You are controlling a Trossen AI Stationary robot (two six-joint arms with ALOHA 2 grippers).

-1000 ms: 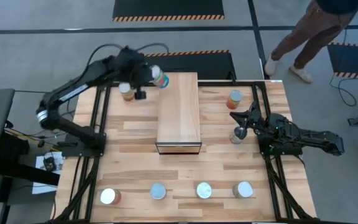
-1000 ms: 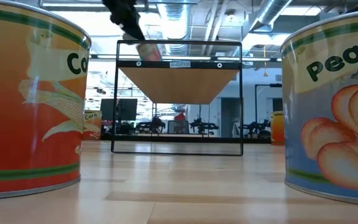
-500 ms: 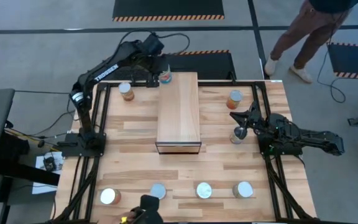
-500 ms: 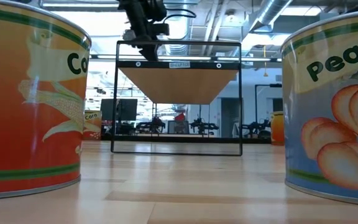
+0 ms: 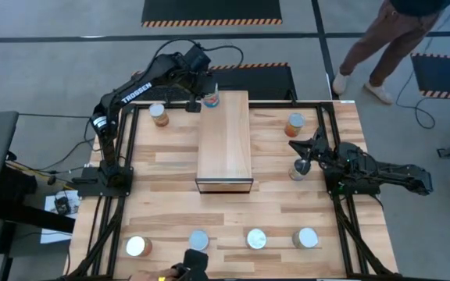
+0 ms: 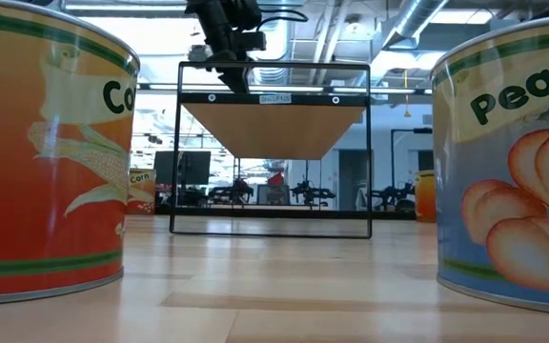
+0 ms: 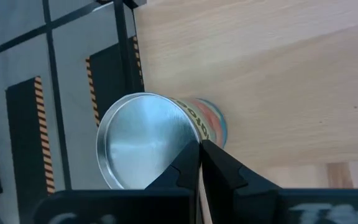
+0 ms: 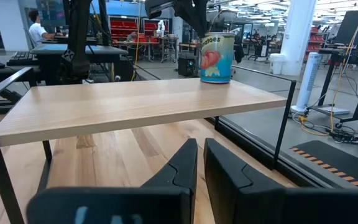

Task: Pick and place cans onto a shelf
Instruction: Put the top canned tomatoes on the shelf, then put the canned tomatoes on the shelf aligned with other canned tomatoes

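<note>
Blue-green labelled tin with silvery top (image 5: pixel 212 97) stood on far left corner of light-wood plank shelf (image 5: pixel 225 140). Left gripper (image 5: pixel 194 100) at it, fingers closed on its rim. Right gripper (image 5: pixel 296 147) slightly open, empty, over table.

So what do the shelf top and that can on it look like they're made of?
Shelf: pale wood with visible grain and a matte finish, on a thin dark frame, probably metal. Can: shiny brushed metal end, so likely tin or steel, with a printed label, perhaps paper.

You saw the slatted wooden table (image 5: pixel 170 168) carrying the shelf (image 5: pixel 225 140), seven cans around it; one tomato can (image 8: pixel 217 58) stood on the shelf's far corner.
</note>
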